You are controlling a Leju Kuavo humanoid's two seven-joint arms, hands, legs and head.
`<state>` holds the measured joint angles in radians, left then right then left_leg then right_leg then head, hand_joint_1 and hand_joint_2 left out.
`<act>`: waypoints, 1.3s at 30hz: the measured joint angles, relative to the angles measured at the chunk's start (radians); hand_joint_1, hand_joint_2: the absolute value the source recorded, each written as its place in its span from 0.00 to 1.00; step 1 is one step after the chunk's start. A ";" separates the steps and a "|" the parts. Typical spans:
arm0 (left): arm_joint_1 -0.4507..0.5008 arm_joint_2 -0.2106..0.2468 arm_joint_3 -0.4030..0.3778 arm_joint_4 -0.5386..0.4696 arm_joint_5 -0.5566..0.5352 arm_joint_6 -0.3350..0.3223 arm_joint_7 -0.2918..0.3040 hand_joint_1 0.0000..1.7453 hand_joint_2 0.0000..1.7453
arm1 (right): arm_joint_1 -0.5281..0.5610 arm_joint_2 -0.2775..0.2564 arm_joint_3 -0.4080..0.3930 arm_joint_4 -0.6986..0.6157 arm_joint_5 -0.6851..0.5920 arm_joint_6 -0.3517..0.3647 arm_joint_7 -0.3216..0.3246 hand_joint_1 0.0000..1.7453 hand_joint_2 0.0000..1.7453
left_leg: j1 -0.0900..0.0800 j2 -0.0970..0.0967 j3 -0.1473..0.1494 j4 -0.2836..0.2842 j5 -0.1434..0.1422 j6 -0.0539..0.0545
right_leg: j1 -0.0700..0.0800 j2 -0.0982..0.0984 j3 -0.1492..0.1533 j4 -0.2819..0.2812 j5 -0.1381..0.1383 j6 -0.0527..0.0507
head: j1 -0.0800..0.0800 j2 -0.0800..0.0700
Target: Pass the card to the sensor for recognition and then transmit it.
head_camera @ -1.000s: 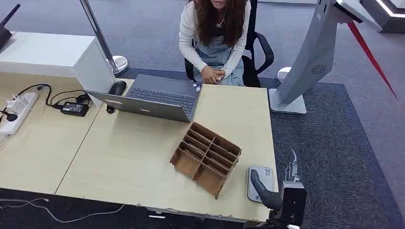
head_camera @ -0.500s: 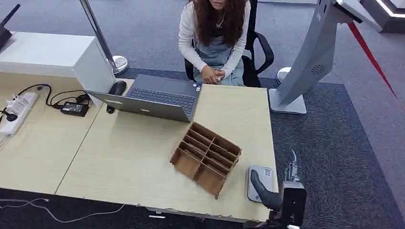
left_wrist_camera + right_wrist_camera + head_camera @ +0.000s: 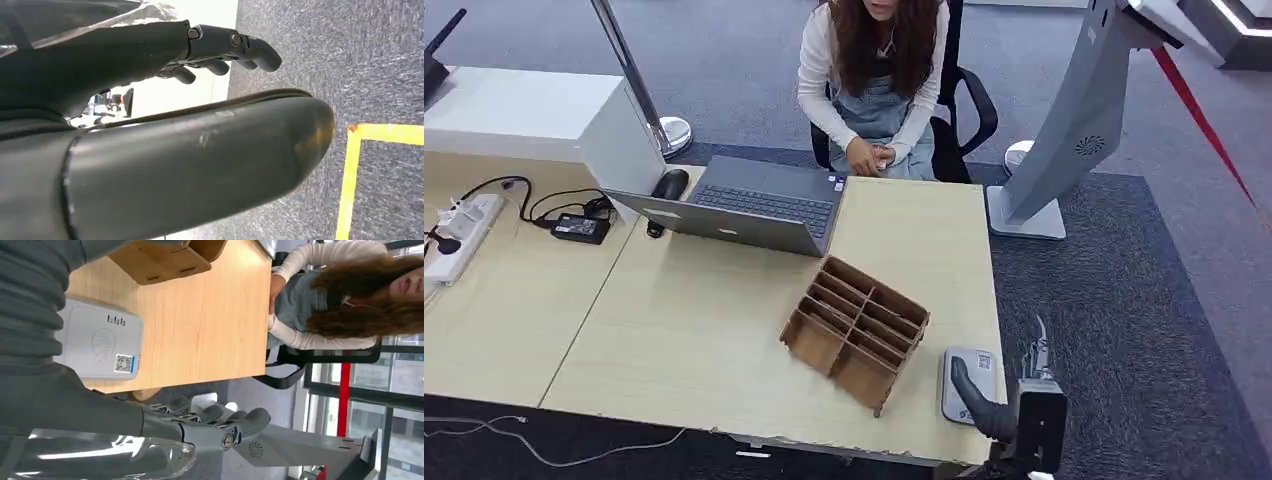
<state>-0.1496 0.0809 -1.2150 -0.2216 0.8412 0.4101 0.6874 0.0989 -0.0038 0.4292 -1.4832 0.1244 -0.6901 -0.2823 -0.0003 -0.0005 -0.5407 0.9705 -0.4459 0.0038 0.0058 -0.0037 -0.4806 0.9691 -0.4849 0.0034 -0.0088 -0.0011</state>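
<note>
Sensor [image 3: 969, 384] lies flat at the table's [image 3: 724, 330] near right corner; right hand [image 3: 999, 405] hovers at that edge, thumb over it, fingers [image 3: 210, 422] apart, empty.

Left hand [image 3: 200, 125], fingers loosely curled, holds nothing above carpet.

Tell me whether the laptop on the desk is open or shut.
Open. In the head view the laptop has its keyboard exposed facing the seated person, with the lid tilted back toward the robot.

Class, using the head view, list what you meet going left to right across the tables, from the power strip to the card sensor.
Power strip → black adapter → mouse → laptop → wooden organizer → sensor, with the right hand over it.
</note>
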 joint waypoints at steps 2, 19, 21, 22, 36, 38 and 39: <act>0.000 0.000 0.000 0.000 -0.006 -0.002 0.000 0.00 0.00 | 0.000 -0.005 -0.002 0.000 -0.005 0.000 0.000 0.00 1.00 | 0.000 0.000 0.000 0.000 0.000 0.000 | 0.000 0.000 0.000 0.000 0.000 0.000 | 0.000 0.000; -0.002 0.018 -0.007 0.000 -0.069 -0.030 -0.008 0.00 0.00 | 0.004 -0.088 -0.061 0.018 -0.136 0.000 -0.043 0.00 1.00 | 0.000 0.000 0.000 0.000 0.000 0.000 | 0.000 0.000 0.000 0.000 0.000 0.000 | 0.000 0.000; -0.001 0.020 -0.007 0.000 -0.056 -0.022 -0.013 0.00 0.00 | 0.003 -0.088 -0.061 0.017 -0.103 0.000 -0.043 0.00 1.00 | 0.000 0.000 0.000 0.000 0.000 0.000 | 0.000 0.000 0.000 0.000 0.000 0.000 | 0.000 0.000; -0.001 0.021 -0.007 0.000 -0.052 -0.021 -0.014 0.00 0.00 | 0.003 -0.086 -0.061 0.016 -0.090 0.000 -0.041 0.00 1.00 | 0.000 0.000 0.000 0.000 0.000 0.000 | 0.000 0.000 0.000 0.000 0.000 0.000 | 0.000 0.000; 0.000 0.021 -0.006 0.000 -0.051 -0.021 0.004 0.00 0.00 | 0.024 -0.033 -0.065 -0.016 0.172 0.000 0.010 0.00 1.00 | 0.000 0.000 0.000 0.000 0.000 0.000 | 0.000 0.000 0.000 0.000 0.000 0.000 | 0.000 0.000; 0.000 0.021 -0.006 0.000 -0.052 -0.021 0.004 0.00 0.00 | 0.035 -0.005 -0.084 -0.016 0.392 0.000 0.012 0.00 1.00 | 0.000 0.000 0.000 0.000 0.000 0.000 | 0.000 0.000 0.000 0.000 0.000 0.000 | 0.000 0.000; 0.000 0.021 -0.006 0.000 -0.052 -0.021 0.004 0.00 0.00 | 0.037 0.003 -0.087 -0.016 0.441 0.000 0.013 0.00 1.00 | 0.000 0.000 0.001 0.000 0.000 0.000 | 0.000 0.000 0.000 0.000 0.000 0.000 | 0.000 0.000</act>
<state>-0.1495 0.1015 -1.2215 -0.2216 0.7893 0.3887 0.6916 0.1362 -0.0011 0.3418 -1.4988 0.5653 -0.6905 -0.2690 -0.0001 -0.0004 -0.5401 0.9705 -0.4459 0.0038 0.0059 -0.0037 -0.4802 0.9692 -0.4848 0.0033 -0.0088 -0.0008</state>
